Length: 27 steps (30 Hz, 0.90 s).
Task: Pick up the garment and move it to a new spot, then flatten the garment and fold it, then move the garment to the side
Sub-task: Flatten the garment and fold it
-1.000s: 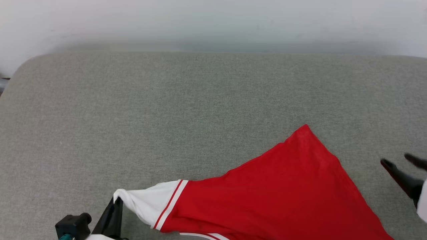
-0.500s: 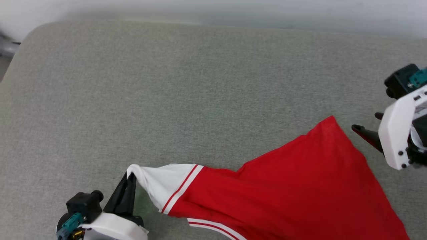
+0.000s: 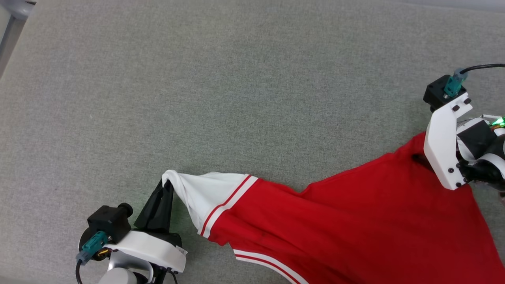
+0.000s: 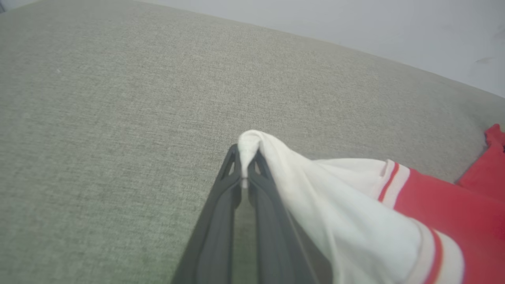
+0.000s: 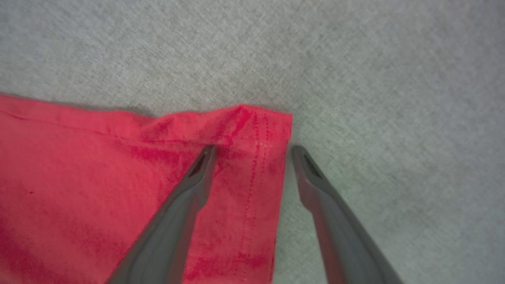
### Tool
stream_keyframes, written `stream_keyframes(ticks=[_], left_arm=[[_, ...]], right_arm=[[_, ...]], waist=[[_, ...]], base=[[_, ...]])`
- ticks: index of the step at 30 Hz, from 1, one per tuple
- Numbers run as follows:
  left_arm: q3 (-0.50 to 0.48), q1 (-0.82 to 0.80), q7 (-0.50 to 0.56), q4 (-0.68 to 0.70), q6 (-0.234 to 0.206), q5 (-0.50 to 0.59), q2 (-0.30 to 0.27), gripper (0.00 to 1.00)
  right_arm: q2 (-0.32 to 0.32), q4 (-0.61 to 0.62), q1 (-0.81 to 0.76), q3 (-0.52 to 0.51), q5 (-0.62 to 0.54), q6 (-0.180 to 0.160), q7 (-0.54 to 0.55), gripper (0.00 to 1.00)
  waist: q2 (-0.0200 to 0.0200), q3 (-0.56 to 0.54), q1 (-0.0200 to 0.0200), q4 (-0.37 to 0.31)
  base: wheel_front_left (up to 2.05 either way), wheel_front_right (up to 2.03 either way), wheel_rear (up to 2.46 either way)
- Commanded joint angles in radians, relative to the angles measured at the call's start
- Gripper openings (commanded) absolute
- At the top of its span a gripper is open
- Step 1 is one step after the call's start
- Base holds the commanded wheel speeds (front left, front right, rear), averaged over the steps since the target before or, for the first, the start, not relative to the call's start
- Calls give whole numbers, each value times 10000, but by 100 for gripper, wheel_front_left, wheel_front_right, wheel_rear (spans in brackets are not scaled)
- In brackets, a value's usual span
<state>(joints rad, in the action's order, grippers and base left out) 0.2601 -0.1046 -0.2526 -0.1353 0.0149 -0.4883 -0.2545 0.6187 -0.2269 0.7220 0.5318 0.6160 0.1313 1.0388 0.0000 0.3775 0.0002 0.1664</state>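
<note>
The garment (image 3: pixel 355 221), red with a white sleeve (image 3: pixel 209 193) edged in red and white stripes, lies stretched over the lower right of the grey fabric surface (image 3: pixel 236 98). My left gripper (image 3: pixel 166 187) is shut on the sleeve's tip, and the left wrist view shows the white cloth (image 4: pixel 252 144) bunched between the closed fingers (image 4: pixel 221 197). My right gripper (image 5: pixel 252 152) is open just above the garment's far red hem corner (image 5: pixel 256 130). One finger (image 5: pixel 197 181) is over the red cloth and the other (image 5: pixel 319 189) over the grey surface. The chest print is hidden.
The grey surface extends wide to the left and far side of the garment. Its rounded left edge (image 3: pixel 12 43) shows at the head view's upper left. A black cable (image 3: pixel 481 68) runs from the right wrist. A pale wall (image 4: pixel 355 19) stands behind the surface.
The head camera has tilted down, shifting the whole picture. My right gripper has come from beside the garment to over its far red corner. The left gripper keeps its hold on the sleeve.
</note>
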Motion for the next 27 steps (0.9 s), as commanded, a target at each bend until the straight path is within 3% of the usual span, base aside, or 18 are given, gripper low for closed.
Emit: stream_keyframes(ticks=[1,10,11,12,19,27], left_arm=[[-28,-129,-62,-20,44,12,12,0],[-140,-317,-120,-186,164,101,134,0],[-167,-313,-124,-190,165,99,146,0],[-183,-300,-127,-206,168,103,156,0],[-266,-47,-137,-326,176,183,73,0],[-282,226,-49,-115,79,299,-209,0]], right_arm=[[44,-139,198,155,-6,-11,-35,100],[-115,-1496,-295,1820,405,-8,-284,100],[-131,-1530,-230,1925,405,-8,-476,46],[-127,-1587,-171,2029,443,-8,-592,0],[-50,-1792,589,2380,770,-10,-1674,0],[-97,-1693,784,2107,1629,-10,-3563,0]], waist=[[0,175,-2,83],[0,413,-2,143],[0,409,-2,123],[0,381,-2,101],[0,-115,-2,-218],[0,-1169,-2,-614]], base=[[0,0,0],[0,0,0],[0,0,0],[0,0,0],[0,0,0],[0,0,0]])
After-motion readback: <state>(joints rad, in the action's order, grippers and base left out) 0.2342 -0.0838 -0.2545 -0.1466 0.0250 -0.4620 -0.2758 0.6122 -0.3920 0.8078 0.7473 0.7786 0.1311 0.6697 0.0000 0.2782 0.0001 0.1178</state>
